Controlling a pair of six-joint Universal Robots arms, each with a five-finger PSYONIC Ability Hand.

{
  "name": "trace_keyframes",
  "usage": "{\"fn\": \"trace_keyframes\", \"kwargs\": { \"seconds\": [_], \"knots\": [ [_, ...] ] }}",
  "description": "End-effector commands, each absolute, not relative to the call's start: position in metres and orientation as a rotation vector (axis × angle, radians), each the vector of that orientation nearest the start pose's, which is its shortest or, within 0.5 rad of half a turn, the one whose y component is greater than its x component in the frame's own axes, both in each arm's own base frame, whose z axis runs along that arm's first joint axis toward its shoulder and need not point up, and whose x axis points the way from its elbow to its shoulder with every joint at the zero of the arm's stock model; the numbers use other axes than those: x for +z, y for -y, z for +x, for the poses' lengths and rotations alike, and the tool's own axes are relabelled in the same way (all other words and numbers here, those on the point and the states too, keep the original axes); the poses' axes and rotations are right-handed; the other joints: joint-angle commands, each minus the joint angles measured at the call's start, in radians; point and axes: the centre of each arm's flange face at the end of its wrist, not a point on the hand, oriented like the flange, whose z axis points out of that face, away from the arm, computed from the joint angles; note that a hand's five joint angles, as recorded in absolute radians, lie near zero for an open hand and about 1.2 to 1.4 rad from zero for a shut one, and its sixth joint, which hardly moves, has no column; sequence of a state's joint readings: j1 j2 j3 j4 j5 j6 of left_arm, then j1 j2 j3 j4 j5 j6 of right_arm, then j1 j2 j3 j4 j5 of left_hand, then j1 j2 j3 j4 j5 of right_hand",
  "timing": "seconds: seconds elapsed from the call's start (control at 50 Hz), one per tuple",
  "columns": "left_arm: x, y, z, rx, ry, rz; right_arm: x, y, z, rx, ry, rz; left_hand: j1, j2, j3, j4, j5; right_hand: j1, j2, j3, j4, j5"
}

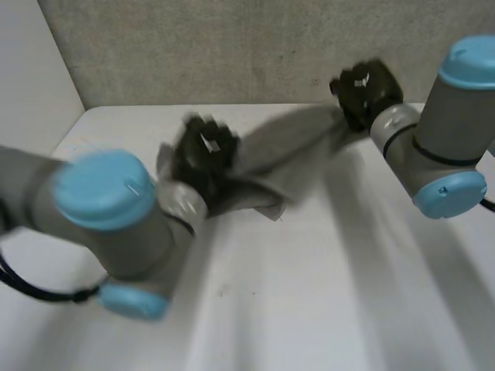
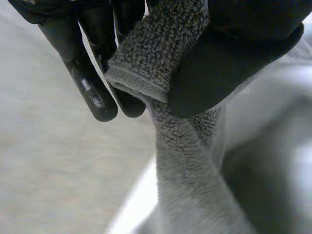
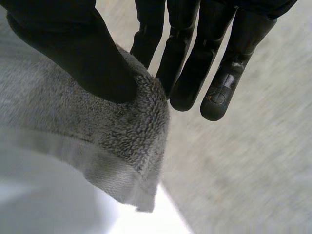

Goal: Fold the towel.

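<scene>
No readable text, labels or numbers. A faint mark (image 3: 215, 96) on the right hand (image 3: 73, 44) may be print, illegible here.

Towel (image 1: 290, 151) stretched between left robot hand (image 1: 205, 151) and right robot hand (image 1: 363, 89), over white table (image 1: 325, 294).

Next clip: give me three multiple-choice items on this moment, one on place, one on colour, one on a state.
1. Where is the towel?
A) lying flat, untouched
B) stretched between both hands
C) bunched in one hand alone

2. What colour is the towel?
A) grey
B) red
C) blue

3. What is the right hand doing?
A) open, off the towel
B) pinching a towel corner
C) shut, empty

Answers:
1 B: in the head view the left hand and the right hand each hold an end.
2 A: both wrist views show grey pile.
3 B: the thumb presses the corner against the fingers.
</scene>
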State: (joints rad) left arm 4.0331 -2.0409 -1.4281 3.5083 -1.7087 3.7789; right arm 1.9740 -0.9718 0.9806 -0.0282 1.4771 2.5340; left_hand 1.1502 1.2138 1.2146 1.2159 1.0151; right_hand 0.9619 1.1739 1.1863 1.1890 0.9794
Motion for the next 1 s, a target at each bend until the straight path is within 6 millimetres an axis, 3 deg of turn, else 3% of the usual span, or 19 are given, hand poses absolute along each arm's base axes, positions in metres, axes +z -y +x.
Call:
{"fn": "trace_keyframes", "kwargs": {
  "seconds": [0.02,0.08,0.1,0.16,0.18,0.2,0.22,0.24,0.26,0.34,0.44,0.48,0.54,0.64,0.68,0.82,1.0],
  "knots": [
    [0.139,0.205,-0.376,-2.078,-1.973,1.4,0.205,0.376,0.285,-2.108,-2.158,-1.307,-0.079,-0.142,-0.143,-0.145,-0.118,0.434,0.222,0.21,0.207,0.242],
    [0.14,0.205,-0.376,-2.081,-1.973,1.398,0.202,0.378,0.281,-2.112,-2.177,-1.329,-0.212,-0.275,-0.276,-0.277,-0.251,0.434,0.222,0.21,0.207,0.242],
    [0.143,0.206,-0.376,-2.088,-1.971,1.389,0.201,0.379,0.279,-2.12,-2.191,-1.344,-0.36,-0.423,-0.424,-0.425,-0.399,0.434,0.222,0.21,0.207,0.242],
    [0.157,0.209,-0.374,-2.124,-1.961,1.356,0.202,0.381,0.274,-2.133,-2.214,-1.346,-0.49,-0.553,-0.554,-0.556,-0.529,0.409,0.197,0.185,0.182,0.217],
    [0.165,0.209,-0.372,-2.146,-1.947,1.34,0.203,0.381,0.273,-2.134,-2.222,-1.337,-0.595,-0.659,-0.659,-0.661,-0.634,0.052,-0.161,-0.173,-0.176,-0.141],
    [0.166,0.209,-0.372,-2.146,-1.947,1.34,0.203,0.381,0.273,-2.134,-2.222,-1.337,-0.596,-0.66,-0.661,-0.662,-0.636,0.048,-0.164,-0.177,-0.179,-0.144],
    [0.174,0.21,-0.37,-2.167,-1.936,1.321,0.205,0.38,0.273,-2.136,-2.221,-1.335,-0.704,-0.767,-0.768,-0.769,-0.743,-0.315,-0.527,-0.54,-0.542,-0.507],
    [0.174,0.21,-0.37,-2.167,-1.936,1.321,0.205,0.38,0.273,-2.136,-2.221,-1.335,-0.705,-0.768,-0.769,-0.77,-0.744,-0.319,-0.531,-0.543,-0.546,-0.511],
    [0.182,0.211,-0.367,-2.183,-1.924,1.299,0.207,0.378,0.272,-2.136,-2.223,-1.33,-0.745,-0.809,-0.81,-0.811,-0.785,-0.517,-0.729,-0.741,-0.744,-0.709],
    [0.207,0.215,-0.353,-2.226,-1.895,1.234,0.228,0.361,0.269,-2.162,-2.191,-1.259,-0.81,-0.874,-0.875,-0.876,-0.85,-0.554,-0.766,-0.778,-0.781,-0.746],
    [0.218,0.224,-0.337,-2.226,-1.887,1.173,0.248,0.34,0.265,-2.182,-2.148,-1.143,-0.813,-0.877,-0.878,-0.879,-0.853,-0.536,-0.748,-0.761,-0.763,-0.728],
    [0.225,0.236,-0.319,-2.202,-1.894,1.118,0.251,0.333,0.262,-2.168,-2.152,-1.111,-0.813,-0.877,-0.878,-0.879,-0.853,-0.528,-0.74,-0.752,-0.755,-0.72],
    [0.225,0.251,-0.308,-2.178,-1.905,1.1,0.249,0.318,0.259,-2.108,-2.164,-1.073,-0.808,-0.871,-0.872,-0.873,-0.847,-0.522,-0.734,-0.746,-0.749,-0.714],
    [0.22,0.279,-0.291,-2.172,-1.924,1.134,0.225,0.293,0.257,-1.926,-2.194,-1.075,-0.772,-0.836,-0.837,-0.838,-0.812,-0.472,-0.684,-0.696,-0.699,-0.664],
    [0.207,0.292,-0.286,-2.156,-1.966,1.215,0.225,0.285,0.255,-1.898,-2.191,-1.078,-0.723,-0.786,-0.787,-0.788,-0.762,-0.454,-0.666,-0.679,-0.681,-0.646],
    [0.184,0.305,-0.296,-2.161,-2.09,1.403,0.205,0.257,0.254,-1.704,-2.215,-1.034,-0.705,-0.768,-0.769,-0.77,-0.744,-0.375,-0.587,-0.599,-0.602,-0.567],
    [0.163,0.335,-0.306,-2.136,-2.189,1.467,0.185,0.245,0.254,-1.609,-2.244,-1.036,-0.596,-0.66,-0.661,-0.662,-0.636,-0.375,-0.587,-0.599,-0.602,-0.567]
  ]
}}
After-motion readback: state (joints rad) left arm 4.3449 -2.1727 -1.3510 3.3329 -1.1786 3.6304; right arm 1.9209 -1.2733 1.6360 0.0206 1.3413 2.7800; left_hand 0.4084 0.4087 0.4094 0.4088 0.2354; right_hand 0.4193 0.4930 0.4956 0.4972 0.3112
